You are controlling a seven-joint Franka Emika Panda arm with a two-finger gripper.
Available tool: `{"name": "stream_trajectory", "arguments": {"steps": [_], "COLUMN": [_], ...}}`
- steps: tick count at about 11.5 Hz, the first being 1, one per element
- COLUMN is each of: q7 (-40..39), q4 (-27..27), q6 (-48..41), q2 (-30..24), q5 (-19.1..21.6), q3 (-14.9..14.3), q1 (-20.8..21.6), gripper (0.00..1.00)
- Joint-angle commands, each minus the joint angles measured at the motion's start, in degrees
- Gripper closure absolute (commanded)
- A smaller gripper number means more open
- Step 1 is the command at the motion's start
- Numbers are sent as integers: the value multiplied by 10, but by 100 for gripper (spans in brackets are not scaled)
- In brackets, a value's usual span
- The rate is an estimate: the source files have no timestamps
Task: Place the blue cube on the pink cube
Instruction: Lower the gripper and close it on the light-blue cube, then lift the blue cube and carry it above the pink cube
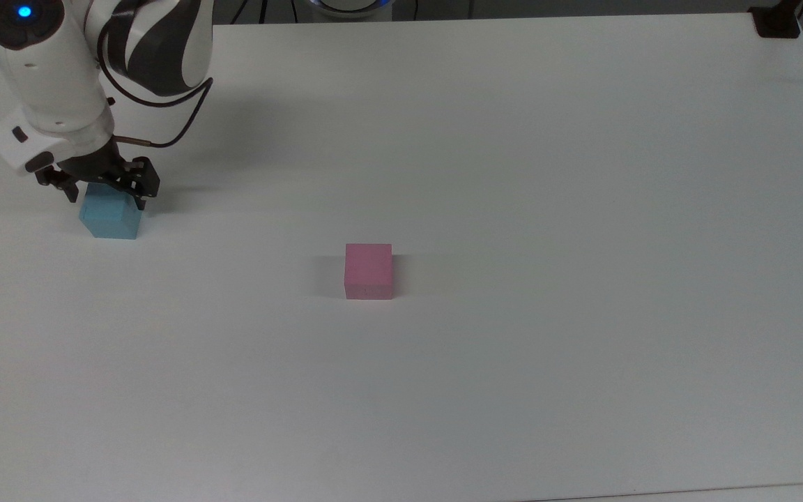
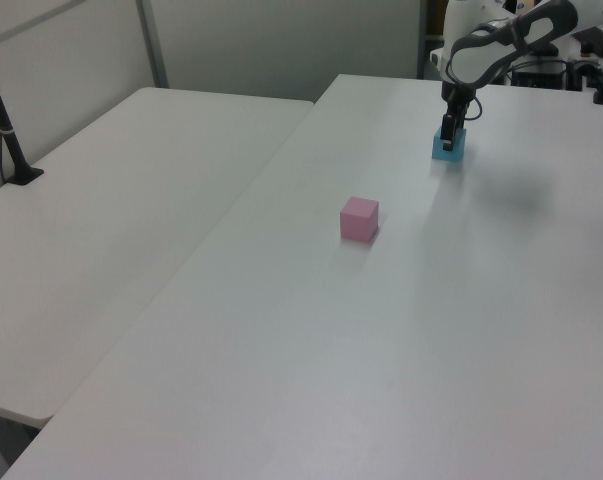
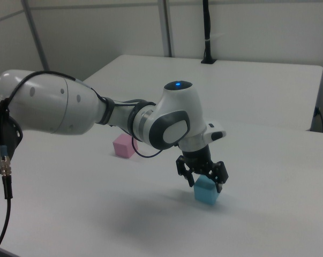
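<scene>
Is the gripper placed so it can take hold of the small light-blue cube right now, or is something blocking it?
Probably yes. The gripper is open, straddling the top of the small light-blue cube, one finger on each side. Nothing stands near it; the pale-pink cube sits well apart on the white table.

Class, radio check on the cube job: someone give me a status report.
Gripper open, fingers straddling the blue cube, not closed on it. Blue cube on the table. Pink cube sits apart, top bare. Nothing between them.

Tool (image 1: 105, 199) spread astride blue cube (image 1: 110, 217) — pink cube (image 1: 369, 271) well apart.
</scene>
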Motion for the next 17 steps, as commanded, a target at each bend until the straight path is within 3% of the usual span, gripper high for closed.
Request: {"name": "stream_trajectory", "arguments": {"steps": [1, 2, 3, 5, 7, 9, 12, 17], "q7": [51, 72, 93, 116, 153, 223, 300, 333], "q4": [-14, -10, -9, -6, 13, 36, 51, 110], "q6": [14, 7, -4, -66, -129, -146, -139, -124], "q2": [-6, -12, -24, -63, -94, -95, -73, -24], "q5": [3, 3, 2, 1, 1, 0, -8, -10], "q3": [20, 31, 44, 73, 121, 155, 157, 157], "q1": [-1, -1, 1, 5, 10, 38, 105, 145], "gripper": [33, 44, 48, 49, 48, 48, 48, 47]}}
